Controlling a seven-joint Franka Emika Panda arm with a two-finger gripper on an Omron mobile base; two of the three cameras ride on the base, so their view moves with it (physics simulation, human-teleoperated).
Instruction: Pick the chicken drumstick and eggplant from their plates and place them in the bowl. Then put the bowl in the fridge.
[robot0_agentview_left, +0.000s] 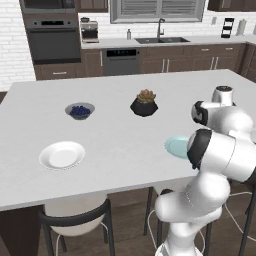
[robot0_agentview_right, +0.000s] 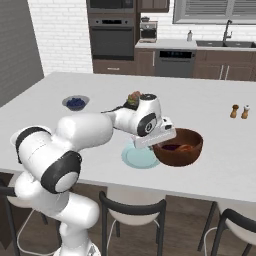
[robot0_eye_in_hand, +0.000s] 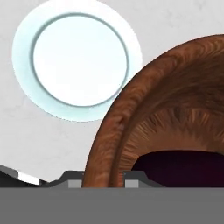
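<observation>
Astride the bowl rim, gripper fingers flank its left wall.

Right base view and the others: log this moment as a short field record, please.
bowl: wooden bowl on the island counter, holding the eggplant and the chicken drumstick
pale blue plate: bare, beside the bowl
white plate: bare
gripper: fingers straddle the bowl's rim; grip state unclear
fridge step: not yet done
</observation>
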